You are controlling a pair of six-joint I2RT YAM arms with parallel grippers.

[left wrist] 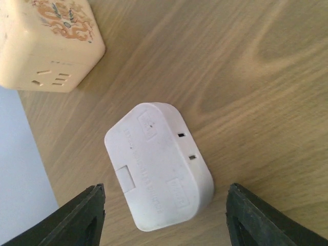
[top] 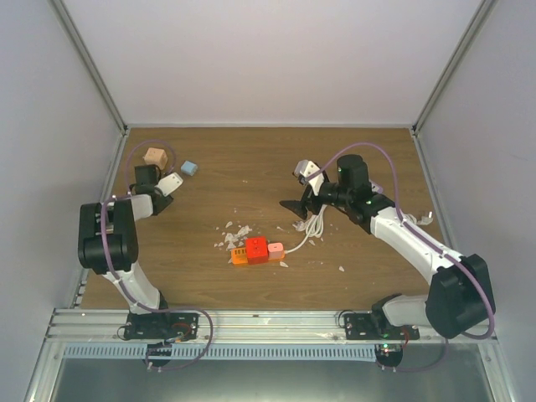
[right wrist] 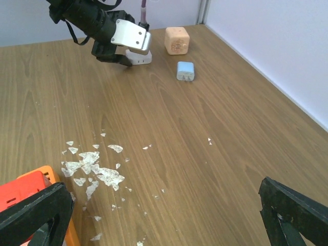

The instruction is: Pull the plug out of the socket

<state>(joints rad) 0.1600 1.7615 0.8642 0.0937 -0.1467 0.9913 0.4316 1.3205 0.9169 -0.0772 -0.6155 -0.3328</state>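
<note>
Plug [left wrist: 159, 166] is seen on table [left wrist: 246, 77] betw. spread jaws of L gripper [left wrist: 165, 205], untouched, well apart from socket [top: 251, 250]. R gripper [right wrist: 164, 195] jaws are spread too, empty. Plug is judged light, rigid, slick plastic; best pinched across its long sides.

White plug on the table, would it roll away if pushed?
Probably not: the white plug lies on a broad flat face, so it would likely slide on the table. It looks like hard plastic, probably stiff and light.
</note>
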